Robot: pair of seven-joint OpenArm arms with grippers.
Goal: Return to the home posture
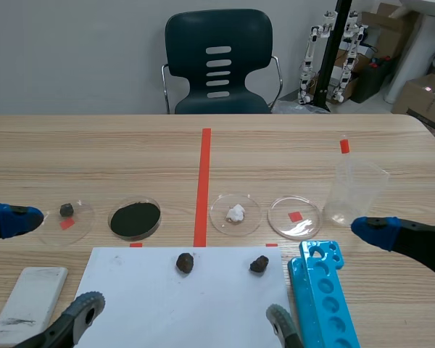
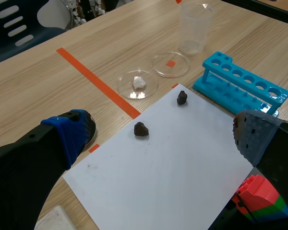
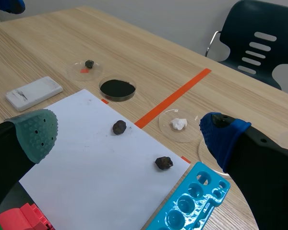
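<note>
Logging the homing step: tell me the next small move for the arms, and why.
Probably just ease both arms slightly back and stop. The left gripper and right gripper are both open and hold nothing, raised at either side of the white sheet, apart from the two dark lumps on it.

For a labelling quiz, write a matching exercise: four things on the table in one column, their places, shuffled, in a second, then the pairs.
Things:
1. blue tube rack
2. clear beaker
3. dish of black powder
4. white lump

Places:
A. left of the red tape line
B. in a clear dish just right of that line
C. beside the right edge of the white paper
D. upright, right of the empty dish

Pairs: 1-C, 2-D, 3-A, 4-B
</note>
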